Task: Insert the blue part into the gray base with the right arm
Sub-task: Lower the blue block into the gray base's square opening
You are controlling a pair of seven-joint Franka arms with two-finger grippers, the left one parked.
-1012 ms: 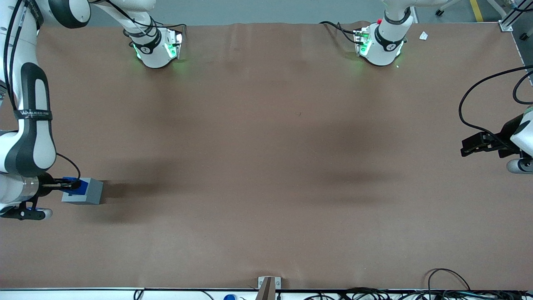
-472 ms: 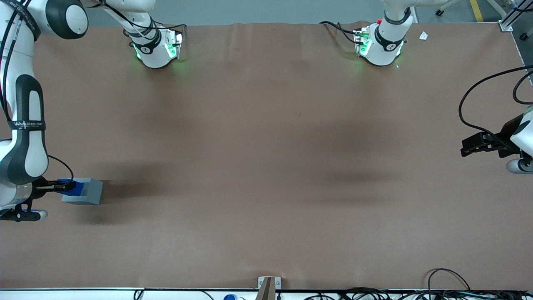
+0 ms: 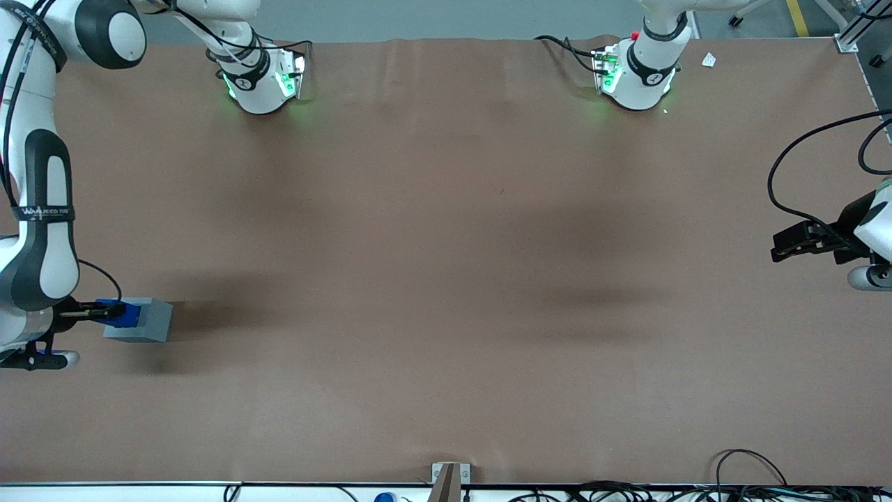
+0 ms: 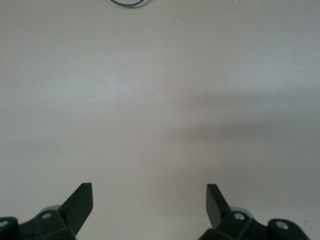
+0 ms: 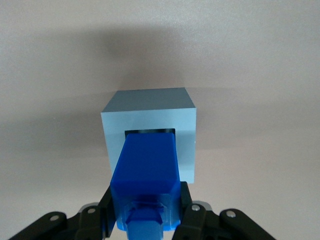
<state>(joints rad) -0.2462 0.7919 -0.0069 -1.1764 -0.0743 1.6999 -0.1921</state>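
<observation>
In the front view, the right arm [image 3: 38,230] is reaching down at the working arm's end of the counter [image 3: 446,279], and its gripper [image 3: 104,312] is hanging directly over the gray base [image 3: 143,321], which is sitting flat near that end edge. The blue part [image 3: 118,313] is showing between the jaws, right at the base's top face. In the left wrist view only bare counter is appearing, with nothing of the task in it. In the right wrist view, the jaws are closing narrowly on the wider end of the blue part [image 5: 146,180], one on each flank, while its long axis is pointing straight away from the gripper [image 5: 145,215] into the square recess of the gray base [image 5: 149,127]; the leading end is sitting at or just inside the opening, and how deep I cannot tell. Both pieces are looking like hard, light, smooth plastic, so the part is likely slipping easily if pinched loosely; holding it by the flat sides of the wide end, as now, seems the soundest grip.
</observation>
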